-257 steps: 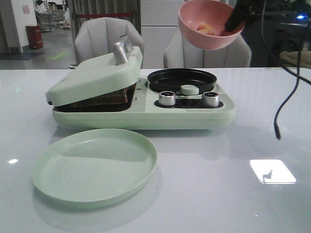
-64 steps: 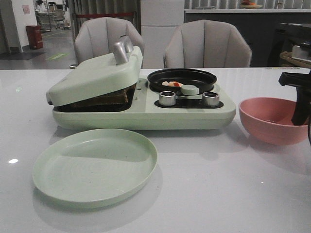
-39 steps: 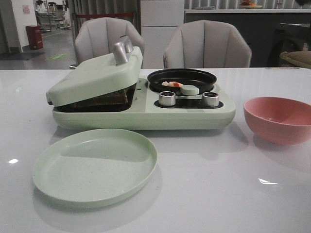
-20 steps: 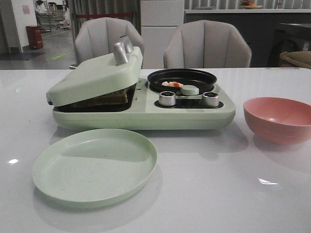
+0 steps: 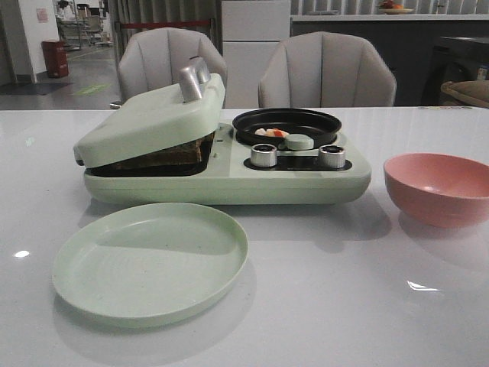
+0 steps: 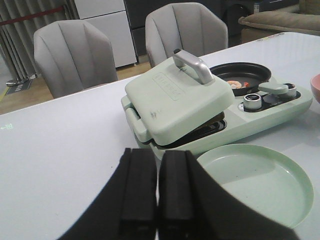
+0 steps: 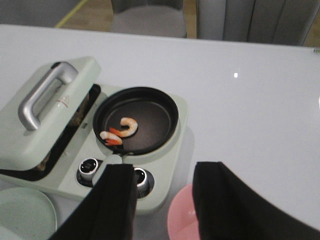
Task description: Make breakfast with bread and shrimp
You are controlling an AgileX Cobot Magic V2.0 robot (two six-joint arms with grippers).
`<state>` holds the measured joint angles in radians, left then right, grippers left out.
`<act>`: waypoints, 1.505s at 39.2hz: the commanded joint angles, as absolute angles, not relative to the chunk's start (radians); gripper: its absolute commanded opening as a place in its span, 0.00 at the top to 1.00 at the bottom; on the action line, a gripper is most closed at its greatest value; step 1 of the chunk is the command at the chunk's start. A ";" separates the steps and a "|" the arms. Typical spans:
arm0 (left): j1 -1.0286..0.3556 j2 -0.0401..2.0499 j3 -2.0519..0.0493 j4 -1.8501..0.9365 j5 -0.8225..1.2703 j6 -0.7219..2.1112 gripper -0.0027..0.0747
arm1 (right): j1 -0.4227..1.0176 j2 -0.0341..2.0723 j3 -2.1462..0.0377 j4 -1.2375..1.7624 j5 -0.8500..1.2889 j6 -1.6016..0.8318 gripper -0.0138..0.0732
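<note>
Orange-pink shrimp (image 7: 120, 132); black pan (image 7: 150, 117); pink bowl (image 5: 437, 187); pale-green plate (image 5: 150, 261).

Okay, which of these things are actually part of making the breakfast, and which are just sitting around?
Part of the job:
bread under the sandwich press lid
shrimp in the black pan
green plate
pink bowl

Just around:
two grey chairs
</note>
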<state>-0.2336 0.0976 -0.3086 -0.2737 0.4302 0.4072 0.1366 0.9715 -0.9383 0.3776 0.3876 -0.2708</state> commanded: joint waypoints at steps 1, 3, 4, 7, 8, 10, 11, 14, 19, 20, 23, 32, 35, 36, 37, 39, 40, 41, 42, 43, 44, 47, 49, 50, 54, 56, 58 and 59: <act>-0.241 0.108 -0.334 -0.282 0.352 0.398 0.82 | 0.186 0.859 -0.850 0.397 0.164 -0.282 0.39; -0.241 0.108 -0.334 -0.282 0.352 0.398 0.82 | 0.217 0.818 -0.799 0.396 0.123 -0.282 0.39; -0.241 0.108 -0.334 -0.282 0.352 0.398 0.82 | 0.237 0.799 -0.771 0.394 0.101 -0.282 0.39; -0.241 0.108 -0.334 -0.282 0.352 0.398 0.82 | 0.284 0.735 -0.700 0.387 0.060 -0.282 0.39; -0.241 0.108 -0.334 -0.282 0.352 0.398 0.82 | 0.299 0.711 -0.677 0.386 0.054 -0.282 0.39; -0.241 0.108 -0.334 -0.282 0.352 0.398 0.82 | 0.320 0.668 -0.639 0.379 0.050 -0.282 0.39; -0.241 0.108 -0.334 -0.282 0.352 0.398 0.82 | 0.330 0.643 -0.617 0.369 0.046 -0.282 0.39; -0.241 0.108 -0.334 -0.282 0.352 0.398 0.82 | 0.354 0.571 -0.559 0.336 0.029 -0.282 0.39; -0.241 0.108 -0.334 -0.282 0.352 0.398 0.82 | 0.382 0.437 -0.467 0.310 0.000 -0.282 0.39; -0.241 0.108 -0.334 -0.282 0.352 0.398 0.82 | 0.385 0.402 -0.450 0.310 0.000 -0.282 0.39; -0.241 0.108 -0.334 -0.282 0.352 0.398 0.82 | 0.384 0.335 -0.399 0.310 0.009 -0.282 0.39; -0.241 0.108 -0.334 -0.282 0.352 0.398 0.82 | 0.384 0.185 -0.291 0.317 -0.006 -0.278 0.39; -0.241 0.108 -0.334 -0.282 0.352 0.398 0.82 | 0.384 0.185 -0.275 0.317 0.000 -0.278 0.39; -0.241 0.108 -0.334 -0.282 0.352 0.398 0.82 | 0.384 0.186 -0.271 0.317 0.000 -0.278 0.40; -0.241 0.108 -0.334 -0.282 0.352 0.398 0.82 | 0.384 0.186 -0.263 0.317 0.000 -0.278 0.42; -0.241 0.108 -0.334 -0.282 0.352 0.398 0.82 | 0.384 0.186 -0.251 0.317 -0.008 -0.278 0.52; -0.241 0.108 -0.334 -0.282 0.352 0.398 0.82 | 0.384 0.186 -0.247 0.317 -0.013 -0.278 0.57; -0.241 0.108 -0.334 -0.282 0.352 0.398 0.82 | 0.384 0.186 -0.244 0.317 -0.015 -0.278 0.65; -0.241 0.108 -0.334 -0.282 0.352 0.398 0.82 | 0.384 0.186 -0.243 0.317 -0.014 -0.278 0.72; -0.241 0.108 -0.334 -0.282 0.352 0.398 0.82 | 0.384 0.186 -0.242 0.317 -0.015 -0.278 0.72; -0.241 0.108 -0.334 -0.282 0.352 0.398 0.82 | 0.384 0.186 -0.242 0.317 -0.015 -0.278 0.69; -0.241 0.108 -0.334 -0.282 0.352 0.398 0.82 | 0.384 0.186 -0.240 0.317 -0.011 -0.278 0.68; -0.241 0.108 -0.334 -0.282 0.352 0.398 0.82 | 0.384 0.186 -0.240 0.317 -0.011 -0.278 0.68; -0.241 0.108 -0.334 -0.282 0.352 0.398 0.82 | 0.384 0.186 -0.240 0.317 -0.011 -0.278 0.68; -0.241 0.108 -0.334 -0.282 0.352 0.398 0.82 | 0.384 0.186 -0.240 0.317 -0.011 -0.278 0.68; -0.241 0.108 -0.334 -0.282 0.352 0.398 0.82 | 0.384 0.186 -0.240 0.317 -0.011 -0.278 0.68; -0.241 0.108 -0.334 -0.282 0.352 0.398 0.82 | 0.384 0.186 -0.240 0.317 -0.011 -0.278 0.68; -0.241 0.108 -0.334 -0.282 0.352 0.398 0.82 | 0.384 0.186 -0.240 0.317 -0.011 -0.278 0.68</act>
